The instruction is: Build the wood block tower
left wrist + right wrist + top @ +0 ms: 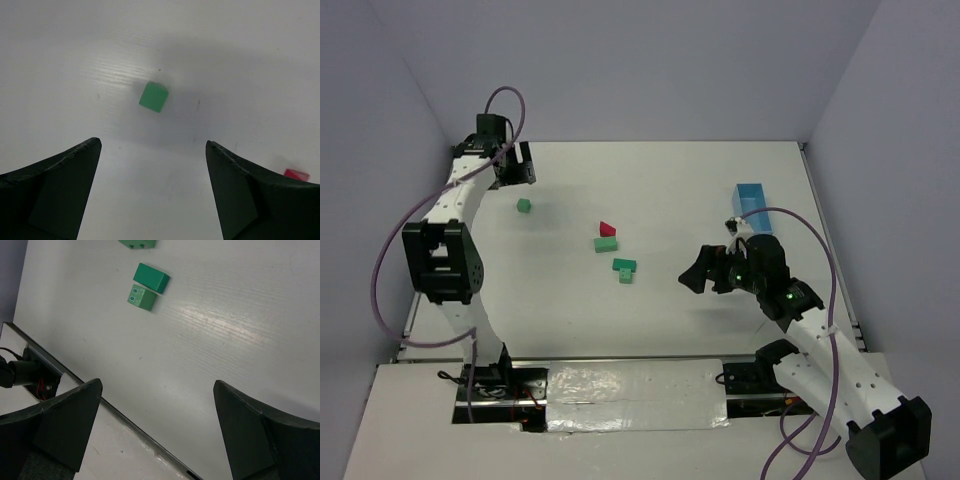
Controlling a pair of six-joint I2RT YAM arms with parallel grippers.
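A small green cube [524, 205] lies alone at the back left; in the left wrist view the same cube [153, 96] sits ahead of my open, empty left gripper [152, 143]. Seen from above, the left gripper [517, 170] hovers just behind the cube. A red roof-shaped block [607, 229] rests against a green block [605, 244] near the table's middle, and its corner [296, 174] peeks past my left wrist's finger. Two more green blocks [624, 266] [625, 277] lie side by side nearby, also seen as an oblong block [151, 277] and a cube-like one [142, 297]. My right gripper [703, 272] [158, 383] stands open and empty to their right.
A light-blue oblong tray [750, 203] stands at the back right, behind the right arm. A strip of silver foil tape [635, 395] runs along the table's near edge between the arm bases. Grey walls close in the table on three sides.
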